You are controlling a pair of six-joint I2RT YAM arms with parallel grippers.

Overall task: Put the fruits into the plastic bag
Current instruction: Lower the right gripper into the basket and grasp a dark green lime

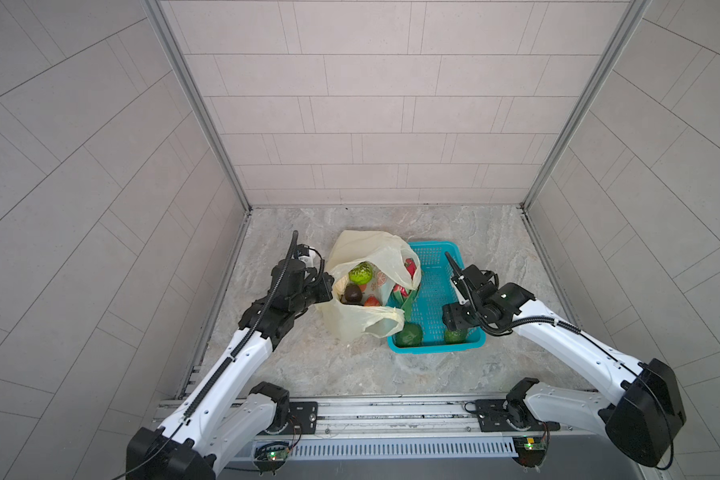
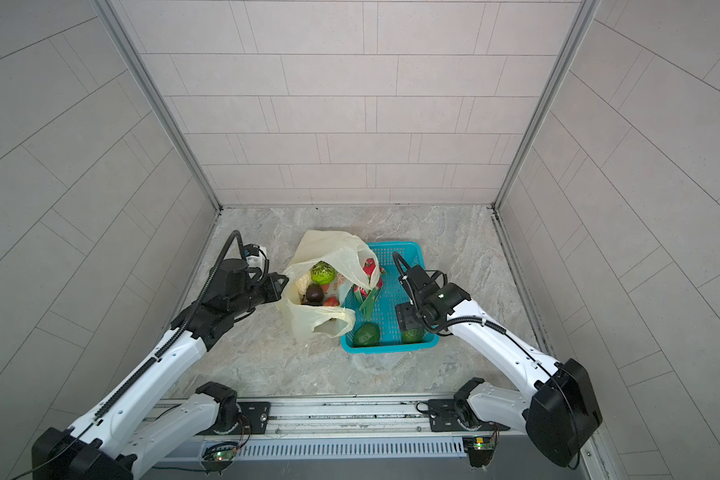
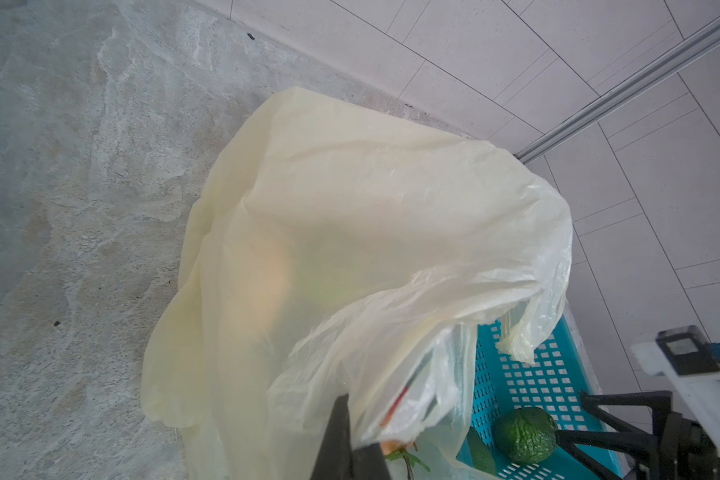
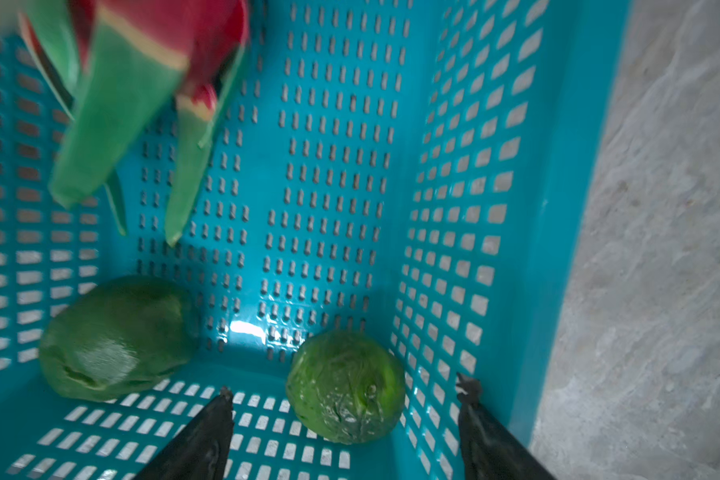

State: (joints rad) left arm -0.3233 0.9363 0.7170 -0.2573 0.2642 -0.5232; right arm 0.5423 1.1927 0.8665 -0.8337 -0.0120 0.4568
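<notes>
Bag-filling was well under way. The thin translucent cream-yellow plastic bag [image 1: 364, 286] sat on the grey marbled tabletop [image 1: 308, 365], touching the near-left side of the teal perforated plastic basket [image 1: 435, 345]. The left gripper [image 1: 327, 286] was clamped shut on the bag's rim at its left side, holding the mouth open; in the left wrist view both dark fingers [image 3: 337, 440] showed closed together against the crinkled film, pinching it.

Already in the bag: a bright green bumpy ball [image 1: 360, 273], a dark purple round fruit [image 1: 353, 294] and something orange-red [image 1: 371, 301] near the bottom. The pink-red dragon fruit with green tips [image 2: 368, 286] lay at the basket's left wall, partly draped by the bag's handle loop; couldn't tell if it was in or out of the bag.

Left in the basket: two dark green bumpy avocados at the near end, one in the left corner [image 4: 115, 338], one in the right corner [image 4: 346, 386].

The right gripper [image 4: 344, 390] hung low in the basket, jaws spread wide on either side of the right-corner avocado, not yet touching it.

Step in hand: pre-grasp on that avocado. Next move likely calls for a slight descent, closing on the fruit's widest part, lifting clear of the basket wall, and carrying it left over the open mouth. Risk: the fruit sat close to the corner walls, so a finger could catch the perforated side.
</notes>
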